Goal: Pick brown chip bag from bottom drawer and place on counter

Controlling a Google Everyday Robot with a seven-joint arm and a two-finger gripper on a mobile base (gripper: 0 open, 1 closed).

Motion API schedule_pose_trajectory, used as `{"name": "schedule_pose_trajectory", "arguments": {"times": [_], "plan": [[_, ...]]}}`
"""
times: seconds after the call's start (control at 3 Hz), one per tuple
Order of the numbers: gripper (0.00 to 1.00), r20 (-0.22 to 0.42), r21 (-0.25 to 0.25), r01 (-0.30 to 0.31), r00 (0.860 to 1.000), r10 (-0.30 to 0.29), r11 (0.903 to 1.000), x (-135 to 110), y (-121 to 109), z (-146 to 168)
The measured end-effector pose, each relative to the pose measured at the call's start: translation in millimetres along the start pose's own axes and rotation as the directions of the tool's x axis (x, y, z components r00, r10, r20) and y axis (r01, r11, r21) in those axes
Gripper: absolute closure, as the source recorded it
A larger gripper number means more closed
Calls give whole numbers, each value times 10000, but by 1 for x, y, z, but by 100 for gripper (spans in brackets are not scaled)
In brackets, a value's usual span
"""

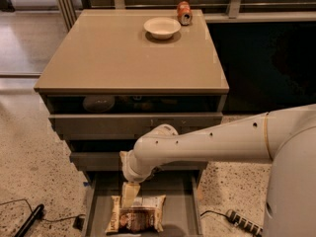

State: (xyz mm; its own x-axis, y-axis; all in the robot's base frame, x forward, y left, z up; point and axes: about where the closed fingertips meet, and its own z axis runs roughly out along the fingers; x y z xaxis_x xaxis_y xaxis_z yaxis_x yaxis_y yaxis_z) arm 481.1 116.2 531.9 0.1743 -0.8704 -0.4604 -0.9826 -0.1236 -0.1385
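Note:
The brown chip bag (137, 216) lies flat in the open bottom drawer (185, 216), cream edges around a dark brown centre. My gripper (130, 195) reaches down into that drawer from the white arm and sits over the bag's back left corner, touching or just above it. The wrist hides part of the drawer's back. The counter (118, 53) is the beige top of the cabinet, above the drawers.
A white bowl (162, 27) and an orange can (184, 12) stand at the back of the counter. The two upper drawers (133, 125) stand slightly open. A power strip (244, 222) and cables (29, 220) lie on the speckled floor beside the cabinet.

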Motion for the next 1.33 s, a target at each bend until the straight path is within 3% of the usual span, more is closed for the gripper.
{"name": "schedule_pose_trajectory", "arguments": {"times": [0.67, 1.0, 1.33], "plan": [[0, 59, -104, -59, 10000, 60, 9999, 1, 10, 14], [0, 175, -743, -72, 9998, 85, 9972, 6, 50, 56], [0, 175, -773, -63, 9998, 77, 9970, 6, 52, 57]]}}
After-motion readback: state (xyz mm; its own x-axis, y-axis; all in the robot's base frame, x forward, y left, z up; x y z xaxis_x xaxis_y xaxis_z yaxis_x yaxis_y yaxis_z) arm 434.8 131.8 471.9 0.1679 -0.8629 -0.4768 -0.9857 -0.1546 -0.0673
